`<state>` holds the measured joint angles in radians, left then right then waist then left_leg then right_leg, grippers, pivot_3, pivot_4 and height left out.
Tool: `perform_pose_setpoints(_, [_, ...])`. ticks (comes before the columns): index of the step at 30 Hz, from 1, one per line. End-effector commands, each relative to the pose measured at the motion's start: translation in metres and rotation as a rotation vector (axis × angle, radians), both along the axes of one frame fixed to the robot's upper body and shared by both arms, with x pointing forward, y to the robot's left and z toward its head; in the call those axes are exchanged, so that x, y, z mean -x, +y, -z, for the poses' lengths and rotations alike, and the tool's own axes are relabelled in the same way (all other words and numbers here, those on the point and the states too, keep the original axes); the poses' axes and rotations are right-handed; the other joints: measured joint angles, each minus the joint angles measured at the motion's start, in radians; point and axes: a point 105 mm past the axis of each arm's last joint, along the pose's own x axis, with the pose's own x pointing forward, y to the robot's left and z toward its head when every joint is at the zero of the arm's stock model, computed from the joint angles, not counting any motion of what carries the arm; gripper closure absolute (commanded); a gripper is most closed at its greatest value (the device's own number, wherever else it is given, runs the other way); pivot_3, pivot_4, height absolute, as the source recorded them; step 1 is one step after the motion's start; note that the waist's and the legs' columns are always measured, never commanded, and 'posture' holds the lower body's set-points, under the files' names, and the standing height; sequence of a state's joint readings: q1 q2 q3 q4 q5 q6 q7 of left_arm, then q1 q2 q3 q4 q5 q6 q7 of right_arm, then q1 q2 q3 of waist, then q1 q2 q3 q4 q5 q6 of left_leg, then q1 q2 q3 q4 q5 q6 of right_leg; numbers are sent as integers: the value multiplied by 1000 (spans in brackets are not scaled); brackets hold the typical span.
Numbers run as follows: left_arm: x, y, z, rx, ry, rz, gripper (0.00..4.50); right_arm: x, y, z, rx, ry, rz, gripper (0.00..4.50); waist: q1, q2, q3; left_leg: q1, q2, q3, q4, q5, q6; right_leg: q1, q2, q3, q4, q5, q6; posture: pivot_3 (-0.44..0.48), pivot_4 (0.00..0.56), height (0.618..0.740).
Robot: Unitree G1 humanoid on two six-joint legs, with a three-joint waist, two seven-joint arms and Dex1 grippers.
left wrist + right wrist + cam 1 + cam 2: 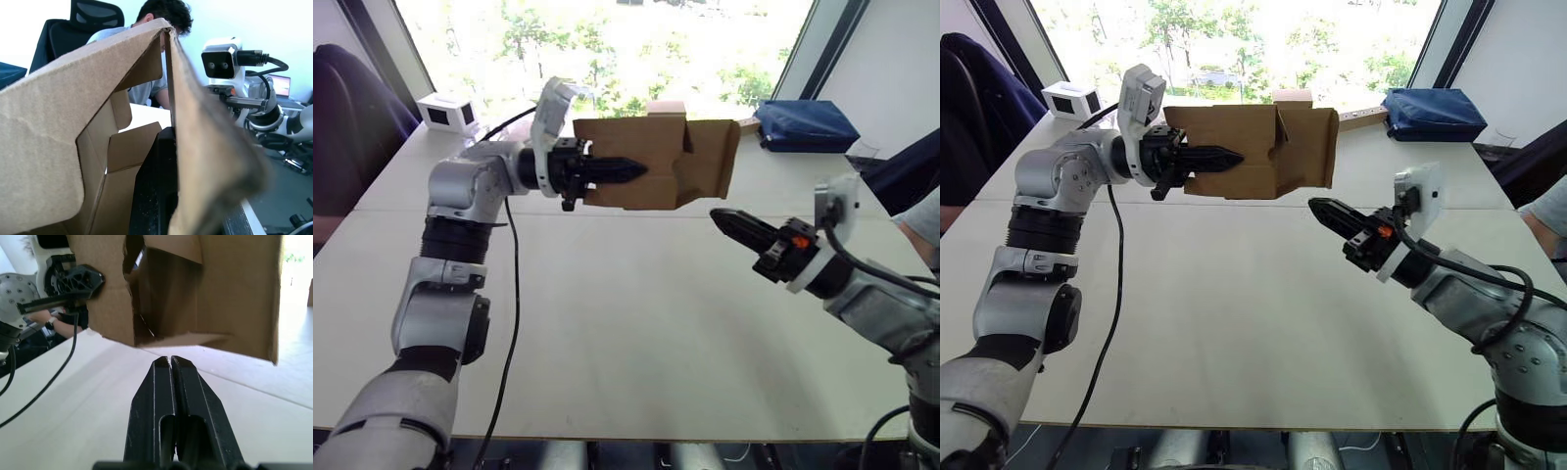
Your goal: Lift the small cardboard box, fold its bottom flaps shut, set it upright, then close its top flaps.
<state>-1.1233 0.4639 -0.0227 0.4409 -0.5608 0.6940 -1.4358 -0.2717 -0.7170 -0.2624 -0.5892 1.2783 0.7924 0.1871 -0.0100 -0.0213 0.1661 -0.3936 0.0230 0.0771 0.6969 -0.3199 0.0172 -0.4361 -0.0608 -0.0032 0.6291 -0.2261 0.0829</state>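
Brown, plain cardboard makes up the small cardboard box (651,162), which is held in the air above the far half of the white desk (636,323), clear of its surface. The left gripper (625,171) grips it, jaws pinching one cardboard panel between them; in the left wrist view that panel runs edge-on between the fingers, and one black finger (154,196) shows inside the box. The box lies on its side with its flaps hanging open toward the right gripper, so its dim, empty interior is visible in the right wrist view. How many flaps are open is hard to count, since they overlap. The right gripper (1330,211) hangs just below and beside the open end, not touching it, its two jaws pressed together. One box is being handled. A small tan block (666,108) peeks above it, mostly hidden. Near the desk's far right corner lies one dark blue pouch (806,124); near the far left corner sits one small white device (446,113). Two people are at the desk's sides, one partly hidden by cardboard.
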Motion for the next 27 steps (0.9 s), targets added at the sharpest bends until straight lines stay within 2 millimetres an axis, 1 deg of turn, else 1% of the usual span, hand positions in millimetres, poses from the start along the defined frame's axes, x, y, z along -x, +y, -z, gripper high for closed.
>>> perform_pose_setpoints(1, [13,-2,-23,29,-74,45,4500,-4,3,-8,3,-57,3,4446,0,0,0,0,0,0,0,0,0,0,0,0,0,0,0,0,150,740])
perform_pose_setpoints(9, [20,-4,-19,40,-50,54,4500,-10,10,-10,-8,-81,-9,4446,-1,0,0,0,0,0,0,0,0,0,0,0,0,0,0,0,150,740])
perform_pose_setpoints(11, [21,-4,-17,43,-39,54,4500,-10,11,-11,-19,-85,-14,4446,-1,0,0,0,0,0,0,0,0,0,0,0,0,0,0,0,150,740])
perform_pose_setpoints(15, [23,-9,-7,41,-11,53,4500,-3,12,-20,-61,-103,-49,4446,0,0,0,0,0,0,0,0,0,0,0,0,0,0,0,0,150,740])
perform_pose_setpoints(20, [21,-13,0,48,13,39,4500,2,14,-18,-55,-90,-71,4446,-1,0,0,0,0,0,0,0,0,0,-1,0,0,0,0,0,150,740])
perform_pose_setpoints(27, [25,-18,-1,58,18,70,4500,1,19,-10,-53,-62,-98,4446,-1,0,0,0,0,0,0,0,0,0,-1,0,0,0,0,0,150,740])
